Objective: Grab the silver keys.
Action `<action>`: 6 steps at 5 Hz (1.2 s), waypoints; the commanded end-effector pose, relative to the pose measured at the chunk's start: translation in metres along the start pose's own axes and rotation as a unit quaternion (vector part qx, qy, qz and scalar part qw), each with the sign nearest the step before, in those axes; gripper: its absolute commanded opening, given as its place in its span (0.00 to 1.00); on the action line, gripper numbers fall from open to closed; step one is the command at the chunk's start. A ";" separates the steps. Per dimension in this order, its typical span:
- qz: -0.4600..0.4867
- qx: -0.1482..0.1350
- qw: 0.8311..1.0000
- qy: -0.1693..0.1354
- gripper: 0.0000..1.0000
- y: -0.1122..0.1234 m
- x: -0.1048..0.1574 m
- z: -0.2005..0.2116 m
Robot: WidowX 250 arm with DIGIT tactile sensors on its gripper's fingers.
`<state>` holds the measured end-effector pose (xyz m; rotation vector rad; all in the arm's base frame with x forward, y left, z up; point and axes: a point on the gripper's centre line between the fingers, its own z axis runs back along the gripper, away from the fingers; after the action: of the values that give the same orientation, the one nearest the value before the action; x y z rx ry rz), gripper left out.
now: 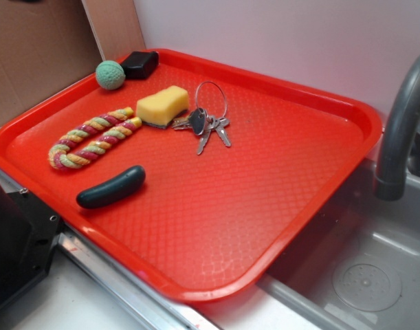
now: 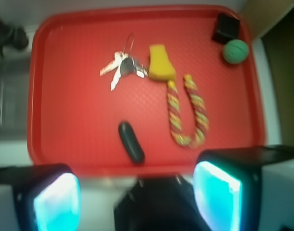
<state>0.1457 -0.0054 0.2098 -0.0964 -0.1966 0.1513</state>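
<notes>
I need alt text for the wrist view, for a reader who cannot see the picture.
A bunch of silver keys lies on a red tray, touching a yellow sponge. Also on the tray are a striped rope toy, a dark oblong object, a green ball and a black block. The open gripper is at the bottom edge.

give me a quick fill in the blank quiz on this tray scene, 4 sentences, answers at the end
1. The silver keys lie right beside the yellow ____.
2. All the small items sit on a ____ tray.
3. The green ball rests next to a ____ box in the tray's corner.
4. In the wrist view, the gripper has its fingers spread apart, so it is ____ and holds nothing.

Missing words: sponge; red; black; open
</notes>
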 end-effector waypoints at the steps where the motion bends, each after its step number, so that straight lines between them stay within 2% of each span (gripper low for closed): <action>1: 0.081 -0.150 0.979 -0.111 1.00 0.014 0.061 -0.039; 2: 0.096 -0.154 0.980 -0.077 1.00 0.018 0.081 -0.063; 5: 0.096 -0.154 0.980 -0.077 1.00 0.018 0.081 -0.063; 6: 0.099 -0.157 0.983 -0.017 1.00 0.001 0.108 -0.114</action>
<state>0.2626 0.0062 0.0990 -0.4300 -0.1802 0.3514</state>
